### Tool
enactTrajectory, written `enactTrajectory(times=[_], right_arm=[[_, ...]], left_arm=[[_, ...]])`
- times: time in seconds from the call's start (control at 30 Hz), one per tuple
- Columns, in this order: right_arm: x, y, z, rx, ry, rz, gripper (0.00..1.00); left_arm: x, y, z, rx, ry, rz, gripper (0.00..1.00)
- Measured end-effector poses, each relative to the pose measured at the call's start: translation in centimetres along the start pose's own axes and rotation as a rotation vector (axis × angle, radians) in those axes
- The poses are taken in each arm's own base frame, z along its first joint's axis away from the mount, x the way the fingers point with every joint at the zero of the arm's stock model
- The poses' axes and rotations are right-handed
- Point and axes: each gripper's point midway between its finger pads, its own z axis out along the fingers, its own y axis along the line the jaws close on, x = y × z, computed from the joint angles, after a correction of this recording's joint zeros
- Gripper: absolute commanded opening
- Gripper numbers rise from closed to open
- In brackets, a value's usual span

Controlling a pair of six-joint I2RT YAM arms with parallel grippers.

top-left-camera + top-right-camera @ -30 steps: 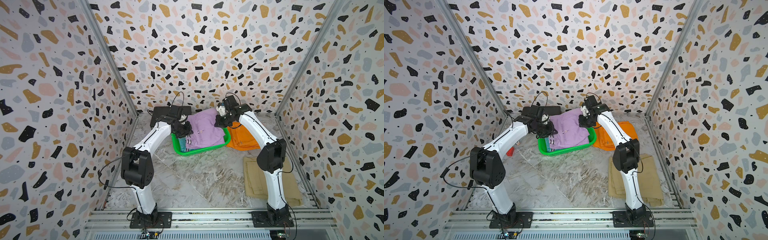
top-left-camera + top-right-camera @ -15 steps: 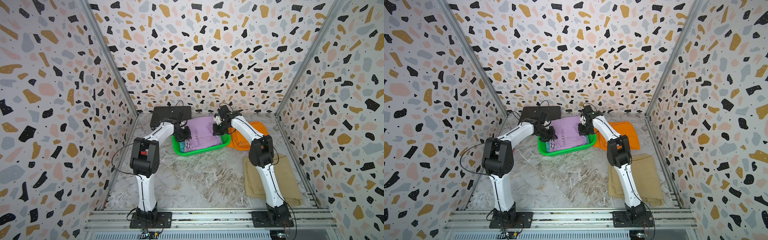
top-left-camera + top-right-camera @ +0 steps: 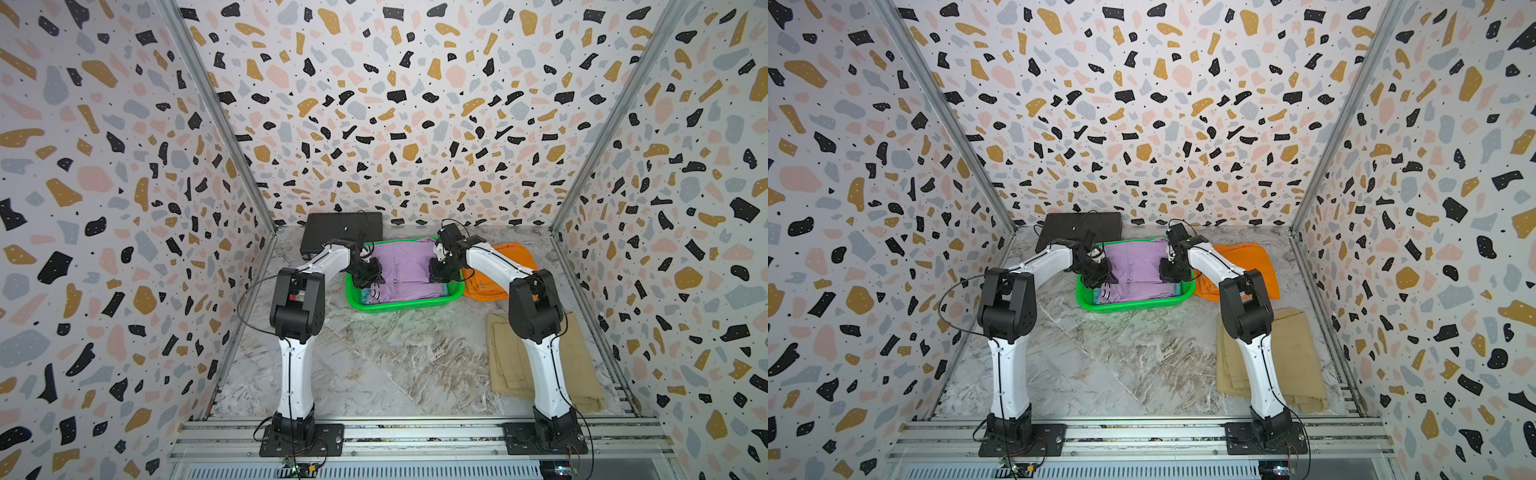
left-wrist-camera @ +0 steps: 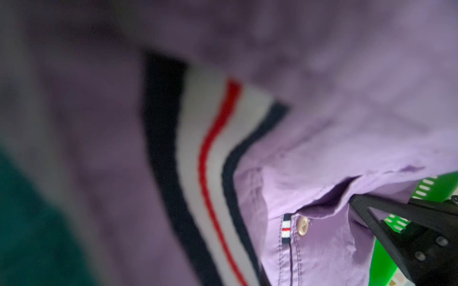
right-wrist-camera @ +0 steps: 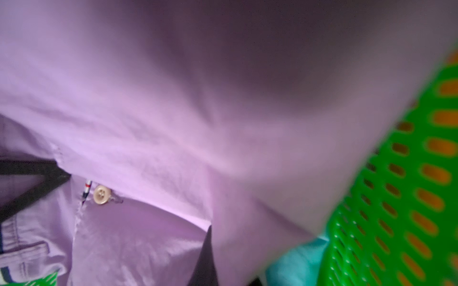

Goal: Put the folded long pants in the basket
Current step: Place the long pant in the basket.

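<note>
In both top views the lilac folded long pants [image 3: 405, 270] [image 3: 1140, 270] lie in the green basket [image 3: 399, 307] [image 3: 1133, 306], on top of a cyan pair [image 3: 368, 296]. My left gripper [image 3: 365, 276] is shut on their left edge and my right gripper [image 3: 440, 272] on their right edge. Lilac cloth [image 4: 347, 123] [image 5: 173, 111] fills both wrist views. The orange pants [image 3: 511, 257] lie right of the basket. The khaki pants [image 3: 582, 374] lie near the front right.
A flat black case [image 3: 332, 235] lies behind the basket at the back left. Terrazzo walls close in the left, back and right sides. The basket's mesh wall [image 5: 409, 198] is close beside my right gripper.
Both grippers have come down with the lilac pants, which hung raised over the basket a second ago and now lie flatter inside it.
</note>
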Motion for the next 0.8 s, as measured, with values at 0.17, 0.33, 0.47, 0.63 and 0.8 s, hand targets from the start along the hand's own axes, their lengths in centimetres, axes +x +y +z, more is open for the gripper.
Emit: enactTrajectory(times=[0.17, 0.33, 0.47, 0.63, 0.8], right_arm=[[0.3, 0.4, 0.3, 0.002, -0.04, 0.076, 0.0], [1.0, 1.0, 0.4, 0.005, -0.068, 0.13, 0.03], [1.3, 1.5, -0.4, 0.01, -0.084, 0.134, 0.28], [1.4, 1.2, -3.3, 0.06, -0.111, 0.1, 0.44], [-0.1, 2.1, -8.1, 0.072, -0.211, 0.018, 0.46]], left_arm=[[-0.9, -0.3, -0.1, 0.008, 0.036, 0.003, 0.0], [-1.0, 0.0, -0.4, -0.008, 0.069, 0.017, 0.0], [-0.7, 0.4, -1.0, -0.014, 0.069, 0.031, 0.34], [-0.6, 0.7, -5.0, -0.051, -0.01, 0.029, 0.77], [-2.2, -2.6, -13.3, -0.045, -0.201, 0.088, 0.75]])
